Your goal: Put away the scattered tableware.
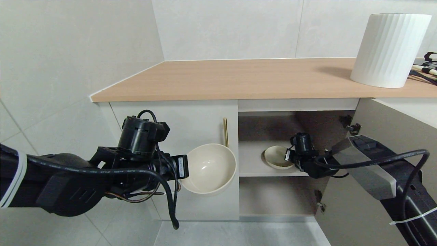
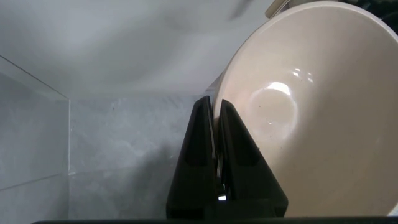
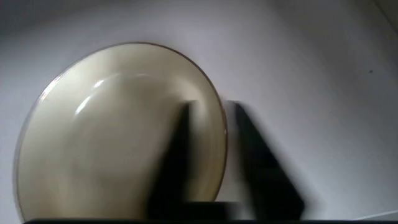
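- The left gripper [image 2: 216, 102] is the nearest thing. It is closed tightly on the rim of a large cream bowl [image 1: 210, 167], one finger inside the rim and one outside.
- This large cream bowl hangs in the air in front of the closed cabinet door [image 1: 191, 119], with its opening turned up and toward the camera. Its inside is glossy and empty. It is just below the thin gold handle [image 1: 225, 131] of that door.
- To the right, the other cabinet door [image 1: 344, 212] stands open, and the right arm goes into the cabinet.
- The right gripper [image 3: 208, 106] is at a shallow cream bowl [image 1: 276, 156] on the shelf [image 1: 251, 164] in the cabinet. Its fingers stand on both sides of the bowl's rim with a narrow gap between them, and they are not pressed together on it.
- The shallow cream bowl is on the upper level of the cabinet, near the front edge of the shelf, and it looks tilted. I cannot tell if it rests fully on the shelf.
- Above the cabinet is the wooden tabletop [image 1: 239, 78].
- A white ribbed container [image 1: 389, 48] stands upright on the right part of the tabletop.
- Just beside it, at the edge of the head view, lie some dark utensils [image 1: 426, 70]; they are too small to name.
- Behind is a pale tiled wall [image 1: 225, 27].
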Controlling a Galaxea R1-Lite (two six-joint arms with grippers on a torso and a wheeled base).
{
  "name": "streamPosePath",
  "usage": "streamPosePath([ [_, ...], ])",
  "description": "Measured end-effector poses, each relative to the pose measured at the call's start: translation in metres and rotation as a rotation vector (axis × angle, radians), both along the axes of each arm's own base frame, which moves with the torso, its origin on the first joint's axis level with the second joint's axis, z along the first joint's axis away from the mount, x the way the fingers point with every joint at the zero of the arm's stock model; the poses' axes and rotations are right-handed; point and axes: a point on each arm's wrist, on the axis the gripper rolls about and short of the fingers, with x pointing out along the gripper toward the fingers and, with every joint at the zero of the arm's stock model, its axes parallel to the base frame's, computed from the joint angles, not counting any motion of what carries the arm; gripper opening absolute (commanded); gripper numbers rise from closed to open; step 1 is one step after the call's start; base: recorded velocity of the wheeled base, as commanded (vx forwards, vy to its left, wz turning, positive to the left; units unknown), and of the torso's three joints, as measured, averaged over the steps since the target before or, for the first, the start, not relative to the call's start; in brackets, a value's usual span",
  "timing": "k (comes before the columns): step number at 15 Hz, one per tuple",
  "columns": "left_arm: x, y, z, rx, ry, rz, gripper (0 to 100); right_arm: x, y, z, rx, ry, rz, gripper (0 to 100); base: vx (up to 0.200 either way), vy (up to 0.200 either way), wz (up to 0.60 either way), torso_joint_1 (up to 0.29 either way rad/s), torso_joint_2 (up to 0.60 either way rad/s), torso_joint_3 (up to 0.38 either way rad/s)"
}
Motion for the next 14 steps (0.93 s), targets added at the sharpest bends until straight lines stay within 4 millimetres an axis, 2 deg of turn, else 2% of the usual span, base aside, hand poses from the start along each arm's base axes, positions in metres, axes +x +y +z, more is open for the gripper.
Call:
streamPosePath([
  [4, 0.002, -0.002, -0.002, 0.000, -0.003, -0.005, 0, -0.005, -0.001, 0.015, 0.021, -0.015, -0.024, 100, 0.000, 0.000, 0.00, 0.000, 0.00, 0.000],
  [6, 0.005, -0.013, -0.004, -0.013, -0.040, -0.027, 0, -0.021, 0.001, 0.028, 0.032, 0.012, -0.006, 100, 0.000, 0.000, 0.00, 0.000, 0.00, 0.000],
  [8, 0.007, -0.025, -0.009, -0.009, -0.035, -0.054, 0, -0.051, 0.008, 0.054, 0.065, 0.046, 0.083, 100, 0.000, 0.000, 0.00, 0.000, 0.00, 0.000],
  [10, 0.009, -0.036, -0.019, 0.017, -0.018, -0.063, 0, -0.087, 0.020, 0.088, 0.097, 0.059, 0.219, 100, 0.000, 0.000, 0.00, 0.000, 0.00, 0.000],
  [14, 0.001, -0.054, -0.033, 0.060, 0.035, -0.117, 0, -0.179, 0.051, 0.149, 0.136, 0.059, 0.571, 100, 0.000, 0.000, 0.00, 0.000, 0.00, 0.000],
])
